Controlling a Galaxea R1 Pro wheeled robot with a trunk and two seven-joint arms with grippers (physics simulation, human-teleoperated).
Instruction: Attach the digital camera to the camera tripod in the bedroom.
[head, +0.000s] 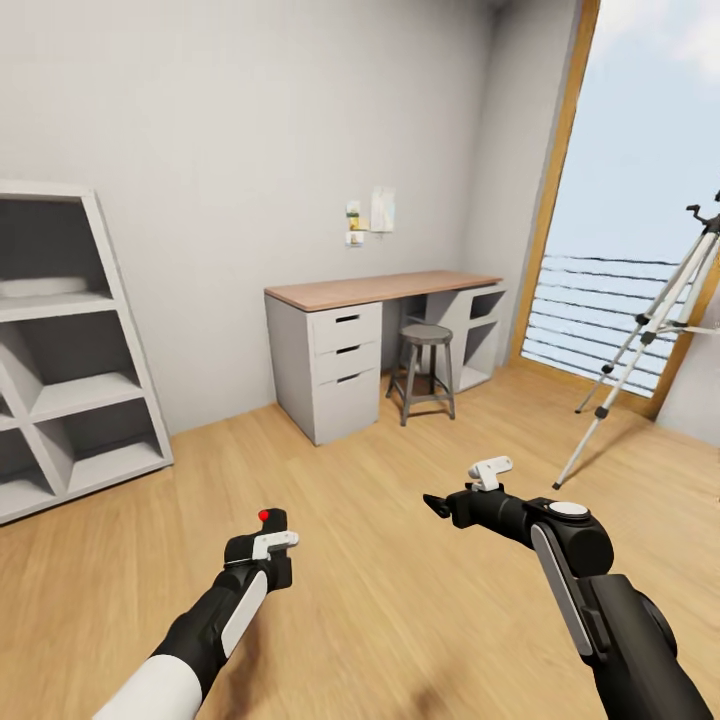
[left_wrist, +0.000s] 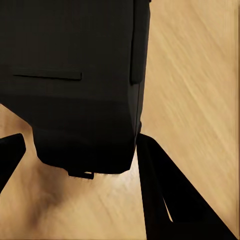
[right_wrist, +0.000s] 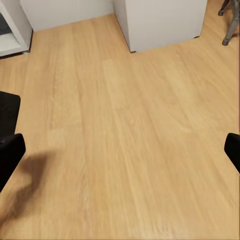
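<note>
The digital camera (head: 268, 522), a small black box with a red dot on top, sits in my left gripper (head: 258, 556), low and left of centre in the head view. In the left wrist view the camera body (left_wrist: 75, 75) is large and close, with the right finger against its side and floor showing between it and the left finger. My right gripper (head: 441, 505) hovers over the floor, open and empty, its fingertips (right_wrist: 9, 150) spread wide in the right wrist view. The camera tripod (head: 645, 335) stands at the far right by the window, silver legs splayed.
A wood-topped grey desk (head: 385, 288) with drawers stands against the back wall, a grey metal stool (head: 424, 368) tucked under it. A grey shelf unit (head: 65, 350) leans at the left wall. Light wood floor (head: 400, 600) stretches between me and the tripod.
</note>
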